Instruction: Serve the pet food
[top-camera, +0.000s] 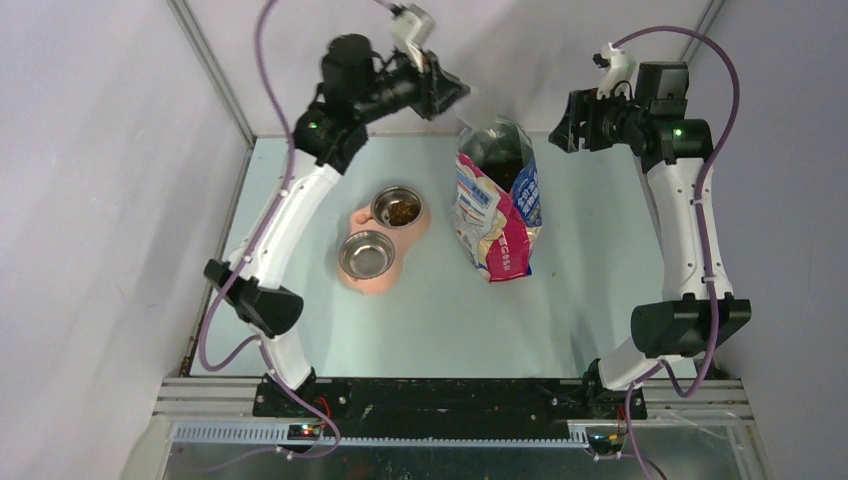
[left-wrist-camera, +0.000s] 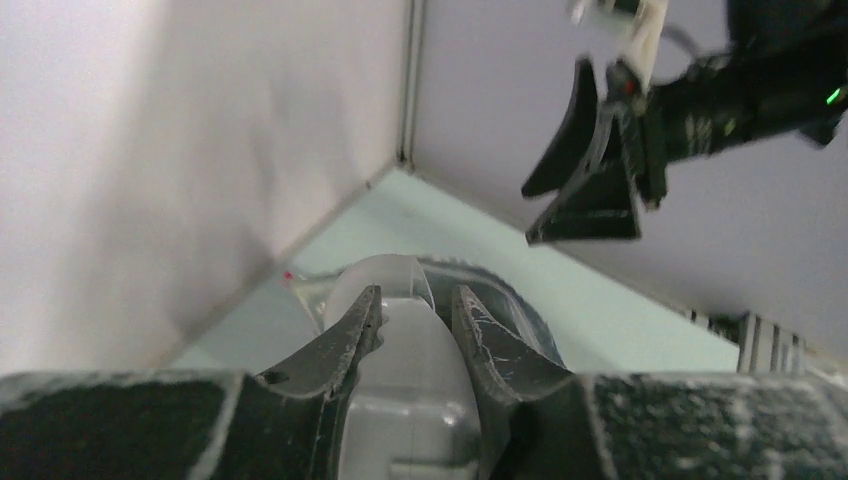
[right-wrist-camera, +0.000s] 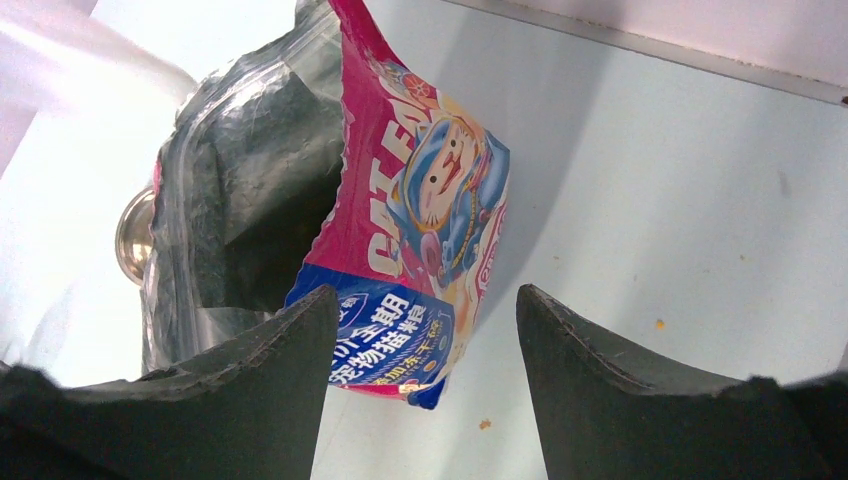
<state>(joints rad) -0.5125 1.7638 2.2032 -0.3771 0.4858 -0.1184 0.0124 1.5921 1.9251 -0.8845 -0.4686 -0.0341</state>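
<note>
Pet food (top-camera: 398, 210), small dark-brown dry pellets in a loose heap, lies in the farther round steel bowl (top-camera: 375, 205) of a pink plastic feeder (top-camera: 422, 222) on the pale green table (top-camera: 590, 290). The second steel bowl (top-camera: 366, 255), nearer to the arms, shows only bare metal. I judge that such pellets are light, hard and free-running, so fingers cannot pinch them. They roll and spill easily and are best carried in a vessel kept level. The translucent plastic scoop (left-wrist-camera: 385, 280) serves for this, and the place to hold it is its handle. The left gripper (left-wrist-camera: 415, 300) has its fingers (left-wrist-camera: 350, 335) partly closed on that handle, raised above the far side of the table, just left of the bag's mouth. Whether pellets are in the scoop I cannot tell. The pink, white and blue printed bag (top-camera: 495, 215) stands open just right of the feeder, its inside dark. The right gripper (right-wrist-camera: 425, 310) hangs wide open to the right of the bag, holding nothing.
</note>
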